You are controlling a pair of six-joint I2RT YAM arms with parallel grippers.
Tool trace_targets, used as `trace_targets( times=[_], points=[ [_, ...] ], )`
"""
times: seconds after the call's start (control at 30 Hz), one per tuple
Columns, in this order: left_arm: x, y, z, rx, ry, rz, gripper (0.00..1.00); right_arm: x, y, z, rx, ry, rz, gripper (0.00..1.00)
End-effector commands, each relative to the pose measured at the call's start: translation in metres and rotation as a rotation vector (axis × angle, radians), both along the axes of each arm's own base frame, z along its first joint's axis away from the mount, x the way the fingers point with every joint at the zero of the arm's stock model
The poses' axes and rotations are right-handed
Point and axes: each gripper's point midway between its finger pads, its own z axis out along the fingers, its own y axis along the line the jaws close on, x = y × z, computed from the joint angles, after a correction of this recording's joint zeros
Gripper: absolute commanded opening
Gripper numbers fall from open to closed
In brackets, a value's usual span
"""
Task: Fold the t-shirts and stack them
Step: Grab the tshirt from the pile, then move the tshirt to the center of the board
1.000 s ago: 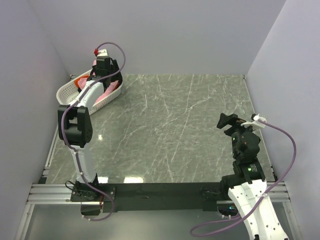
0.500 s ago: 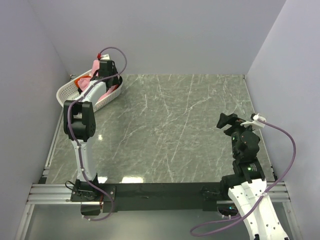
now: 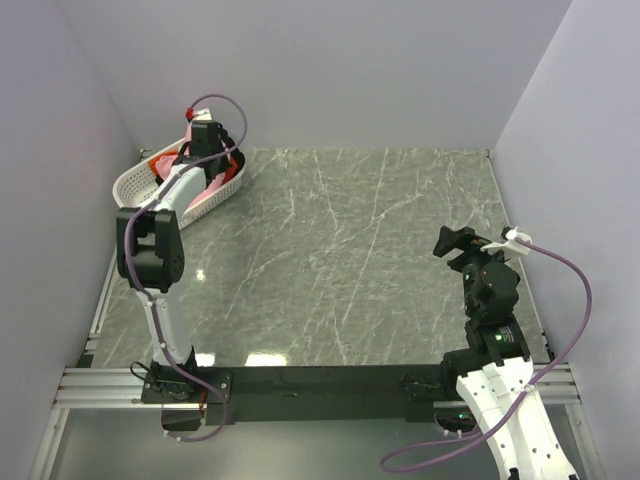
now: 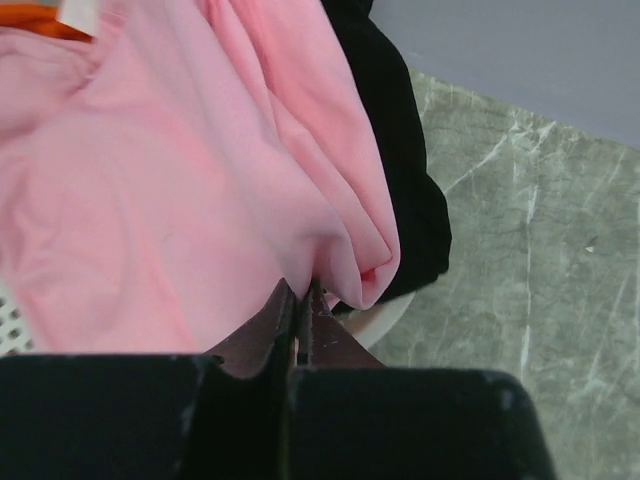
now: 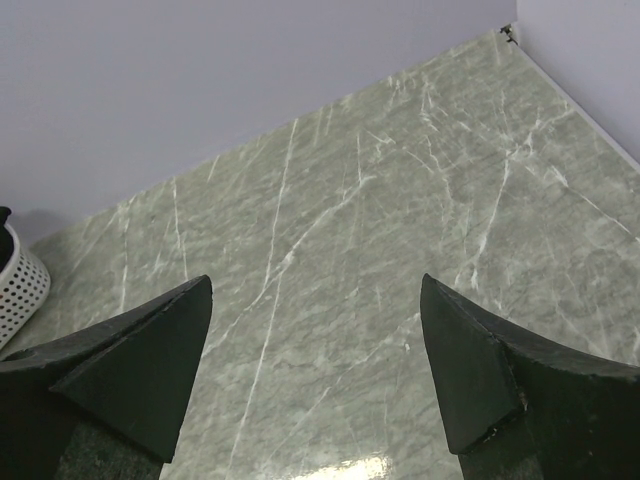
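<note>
Pinching the pink shirt [image 4: 150,200] inside the basket [image 3: 135,185]

The left pincer [image 4: 300,300] is reaching down into the white perforated basket at the far left corner of the counter [image 3: 350,250]. Its jaws are pressing together on a fold of the pink shirt, so that the cloth is bunching up right at the tips. The pink shirt is lying loosely crumpled and is filling most of the left wrist view, with one rolled edge hanging toward the basket's rim. The orange shirt [image 4: 30,18] is peeking out at the top left corner of that view, tucked under the pink one, with a small pale tag showing beside it. Something black [image 4: 400,150] is sitting along the pink shirt's right side; it may be dark cloth, but the view is not making that clear.

The right pincer [image 5: 315,285] is hanging above bare counter on the right side, well apart from the basket. Its jaws are standing wide and are holding nothing. Only a sliver of the basket's wall is showing at the left edge of the right wrist view.
</note>
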Motion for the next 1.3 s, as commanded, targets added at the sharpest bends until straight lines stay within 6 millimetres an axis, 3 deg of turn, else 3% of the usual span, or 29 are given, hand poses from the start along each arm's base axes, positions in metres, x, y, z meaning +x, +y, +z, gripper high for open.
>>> trace_targets(
  times=[0.0,0.03,0.07,0.13,0.17,0.23,0.27,0.3,0.33,0.5,0.53,0.67,0.77,0.8,0.87,0.9,0.97,1.0,1.03,1.07,1.1,1.13,1.2,1.27],
  points=[
    [-0.017,0.010,0.094,-0.026,-0.181,0.052,0.00,0.000,0.000,0.018,0.016,-0.053,0.000,0.90],
    [-0.024,0.009,0.100,-0.044,-0.187,0.058,0.00,0.000,0.000,0.017,0.018,-0.054,0.000,0.90],
    [-0.033,0.009,0.127,-0.057,-0.234,0.056,0.00,0.000,0.001,0.017,0.018,-0.057,0.004,0.90],
    [-0.046,0.005,0.151,-0.072,-0.273,0.048,0.00,0.002,0.003,0.016,0.023,-0.059,0.009,0.90],
    [-0.058,0.000,0.180,-0.078,-0.326,0.032,0.00,0.003,0.004,0.016,0.024,-0.059,0.013,0.90],
    [-0.071,-0.012,0.211,-0.071,-0.385,-0.018,0.00,0.006,0.004,0.014,0.020,-0.042,0.015,0.90],
    [-0.085,-0.029,0.238,-0.075,-0.440,-0.064,0.00,0.007,0.005,0.013,0.018,-0.035,0.019,0.89],
    [-0.092,-0.039,0.250,-0.070,-0.462,-0.093,0.00,0.008,0.005,0.011,0.016,-0.023,0.021,0.89],
    [-0.102,-0.062,0.272,-0.056,-0.503,-0.157,0.00,0.010,0.006,0.010,0.013,-0.012,0.021,0.88],
    [-0.152,-0.132,0.344,-0.129,-0.624,-0.418,0.00,0.009,0.008,0.009,0.013,-0.004,0.033,0.87],
    [-0.163,-0.146,0.351,-0.155,-0.636,-0.465,0.00,0.008,0.008,0.009,0.013,-0.006,0.035,0.87],
    [-0.204,-0.165,0.382,-0.244,-0.716,-0.566,0.00,0.008,0.007,0.009,0.009,-0.008,0.032,0.87],
    [-0.227,-0.172,0.383,-0.300,-0.732,-0.612,0.00,0.010,0.010,0.006,0.010,0.008,0.047,0.87],
    [-0.226,-0.176,0.358,-0.302,-0.681,-0.614,0.00,0.011,0.011,0.004,0.010,0.017,0.050,0.87],
    [-0.241,-0.171,0.346,-0.335,-0.674,-0.596,0.00,0.012,0.015,0.002,0.013,0.025,0.072,0.87],
    [-0.236,-0.174,0.296,-0.333,-0.582,-0.584,0.00,0.013,0.017,0.000,0.016,0.031,0.080,0.86],
    [-0.249,-0.171,0.268,-0.386,-0.546,-0.560,0.06,0.014,0.023,-0.001,0.027,0.038,0.109,0.84],
    [-0.251,-0.172,0.210,-0.379,-0.437,-0.549,0.11,0.014,0.032,-0.002,0.042,0.043,0.155,0.81],
    [-0.251,-0.165,0.189,-0.388,-0.405,-0.493,0.26,0.014,0.037,-0.002,0.049,0.048,0.184,0.80],
    [-0.257,-0.160,0.175,-0.398,-0.392,-0.473,0.35,0.014,0.045,-0.002,0.056,0.048,0.226,0.78],
    [-0.263,-0.157,0.132,-0.386,-0.312,-0.454,0.42,0.013,0.057,-0.003,0.071,0.053,0.294,0.77],
    [-0.266,-0.155,0.117,-0.393,-0.290,-0.442,0.55,0.012,0.065,-0.006,0.079,0.062,0.333,0.77],
    [-0.275,-0.151,0.088,-0.384,-0.241,-0.432,0.63,0.012,0.081,-0.014,0.096,0.087,0.395,0.77],
    [-0.278,-0.147,0.077,-0.371,-0.222,-0.419,0.67,0.012,0.089,-0.021,0.104,0.114,0.418,0.77]
  ],
)
